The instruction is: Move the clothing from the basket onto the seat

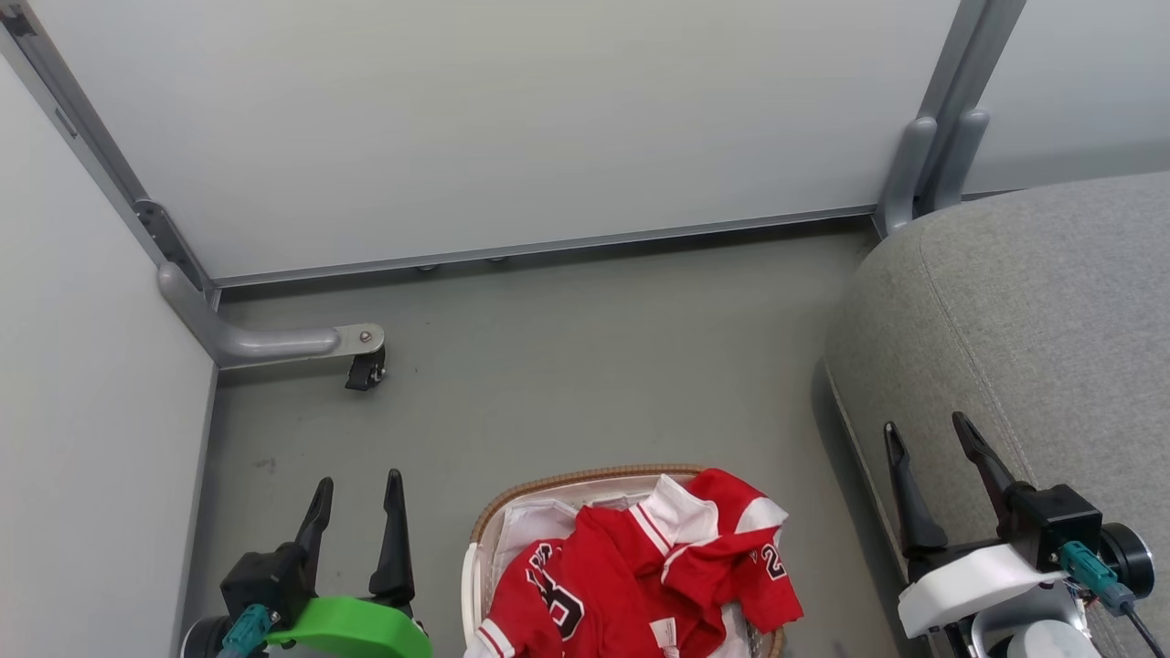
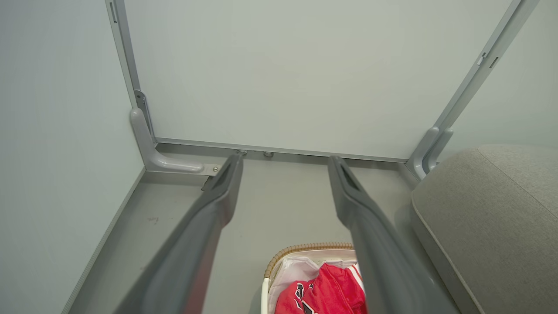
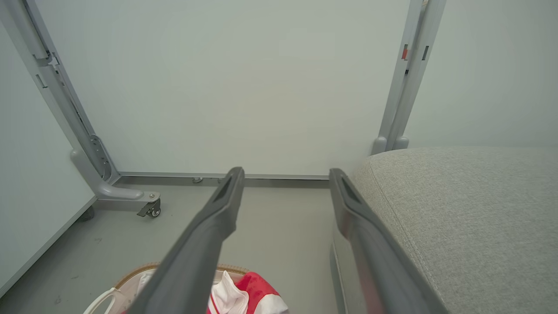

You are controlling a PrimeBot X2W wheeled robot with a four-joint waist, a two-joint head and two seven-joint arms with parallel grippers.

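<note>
Bottom centre of the head view: jerseys (image 1: 640,576) heaped in the basket (image 1: 548,482), red cloth spilling over its right rim.
Right side of that view: seat (image 1: 1051,320), just beside the basket.
Left gripper (image 1: 359,480): lower left, jaws wide, holding nothing, apart from the basket.
Right gripper (image 1: 925,423): lower right, jaws wide, empty, in front of the seat's near edge.
Handling: probably light, limp and a little slick; the cloth should drape and trail, and the two may tangle.
Hold: best pinch a raised fold by the white collar (image 1: 681,512) at the heap's top, clear of the liner (image 1: 528,528).
</note>
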